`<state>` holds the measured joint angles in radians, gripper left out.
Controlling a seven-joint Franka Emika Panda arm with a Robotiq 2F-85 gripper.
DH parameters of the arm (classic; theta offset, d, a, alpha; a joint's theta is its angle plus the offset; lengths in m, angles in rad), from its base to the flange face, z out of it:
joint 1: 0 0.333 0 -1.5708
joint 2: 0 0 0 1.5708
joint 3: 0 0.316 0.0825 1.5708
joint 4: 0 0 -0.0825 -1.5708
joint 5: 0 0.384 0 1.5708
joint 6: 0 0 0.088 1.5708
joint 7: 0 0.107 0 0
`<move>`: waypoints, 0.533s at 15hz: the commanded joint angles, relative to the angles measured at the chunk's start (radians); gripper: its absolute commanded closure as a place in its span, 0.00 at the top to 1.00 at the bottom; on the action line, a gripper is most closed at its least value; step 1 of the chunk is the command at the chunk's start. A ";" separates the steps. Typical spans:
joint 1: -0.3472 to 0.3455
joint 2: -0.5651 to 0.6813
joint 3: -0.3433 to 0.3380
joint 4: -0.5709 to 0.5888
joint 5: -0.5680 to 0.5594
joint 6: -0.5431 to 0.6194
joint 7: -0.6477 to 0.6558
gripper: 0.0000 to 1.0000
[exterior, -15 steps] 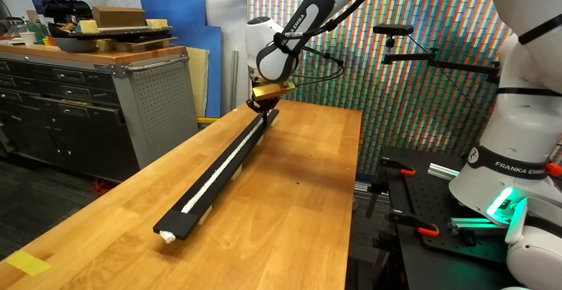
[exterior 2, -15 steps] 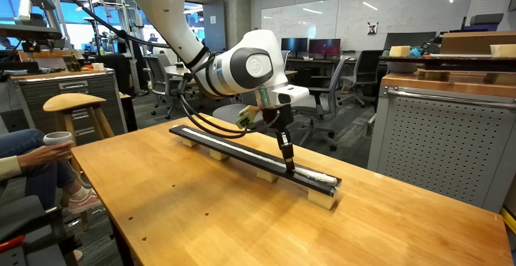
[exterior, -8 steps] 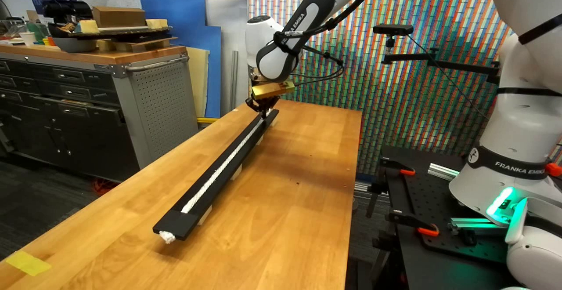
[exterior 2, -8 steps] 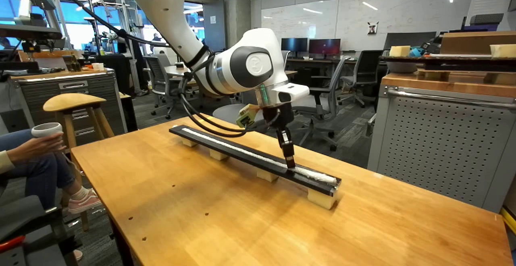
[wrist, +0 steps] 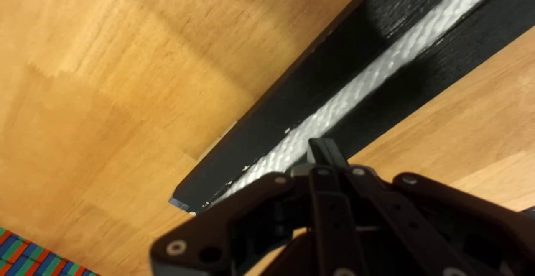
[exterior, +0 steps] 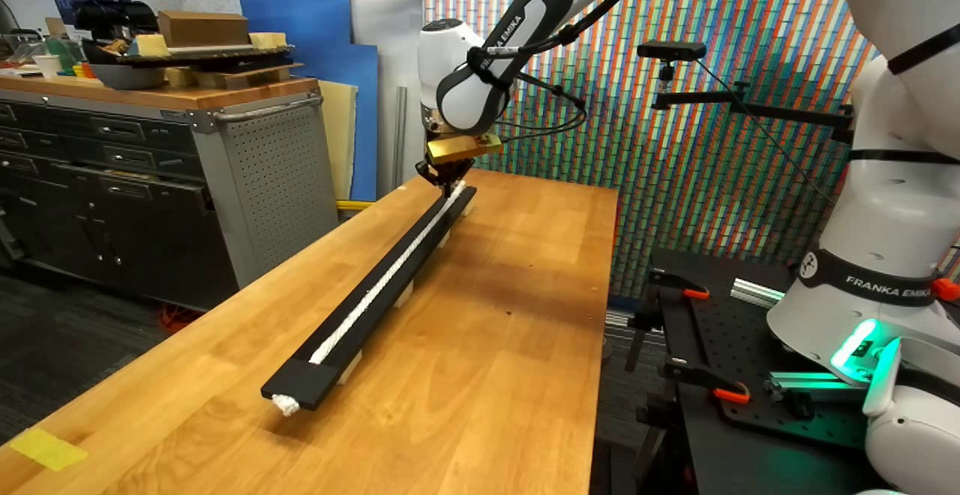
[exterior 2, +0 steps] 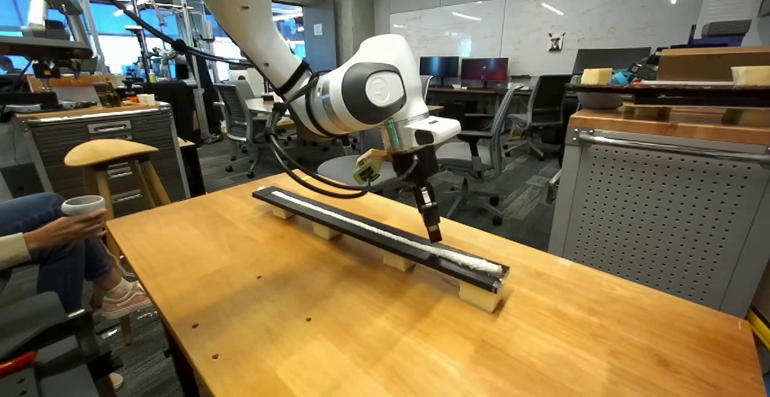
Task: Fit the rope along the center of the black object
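- Along one long edge of the wooden table, the black rail lies raised on four pale blocks.
- White rope runs down the middle of the rail, straight in its groove over most of the length.
- Toward the end nearer the gripper, the rope looks thicker and seems to sit proud of the black surface; how deep it is there I cannot tell.
- At the opposite end the rail is plain black on top, and a ragged white tuft shows at its tip.
- Fingers down, the gripper hangs just above the rope, its tips closed against each other and holding nothing.
- On the tabletop near the tuft lies a strip of yellow tape.
- Beyond the table stands a cabinet with a perforated side, carrying a brown box.
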<state>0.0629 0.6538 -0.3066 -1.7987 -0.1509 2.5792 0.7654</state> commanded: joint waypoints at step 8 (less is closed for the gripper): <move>-0.032 0.077 -0.002 0.072 0.024 -0.031 -0.014 0.00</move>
<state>0.0492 0.6910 -0.3106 -1.7839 -0.1490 2.5766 0.7653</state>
